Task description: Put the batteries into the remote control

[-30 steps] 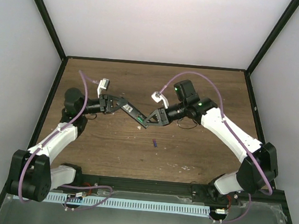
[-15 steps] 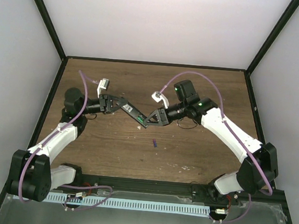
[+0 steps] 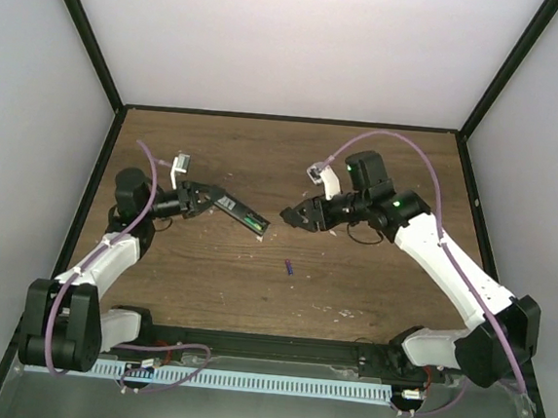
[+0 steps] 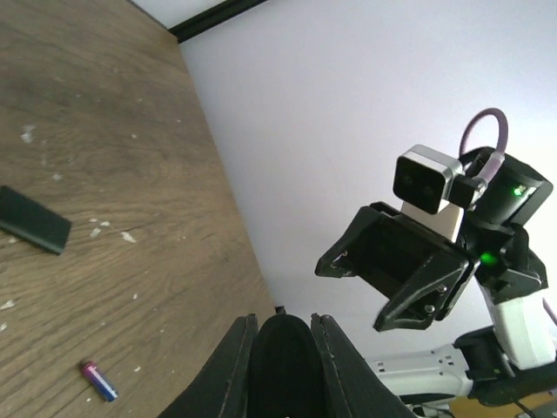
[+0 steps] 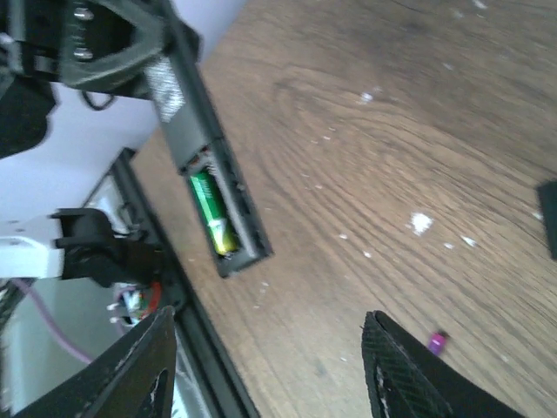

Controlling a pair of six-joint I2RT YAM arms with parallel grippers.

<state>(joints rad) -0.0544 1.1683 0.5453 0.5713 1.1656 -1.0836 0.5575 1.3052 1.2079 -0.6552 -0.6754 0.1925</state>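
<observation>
1 green battery point(image 5: 211, 222) sits in the remote control point(image 3: 239, 213) your left gripper point(image 3: 204, 200) pinches; your right gripper point(image 3: 290, 215), jaws spread, hangs near its free end.

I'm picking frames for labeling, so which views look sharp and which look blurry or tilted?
Top external: sharp, evenly lit. Left wrist: tilted, left gripper soft at the bottom. Right wrist: slightly blurred, left gripper out of focus, green battery in the remote control readable.
</observation>
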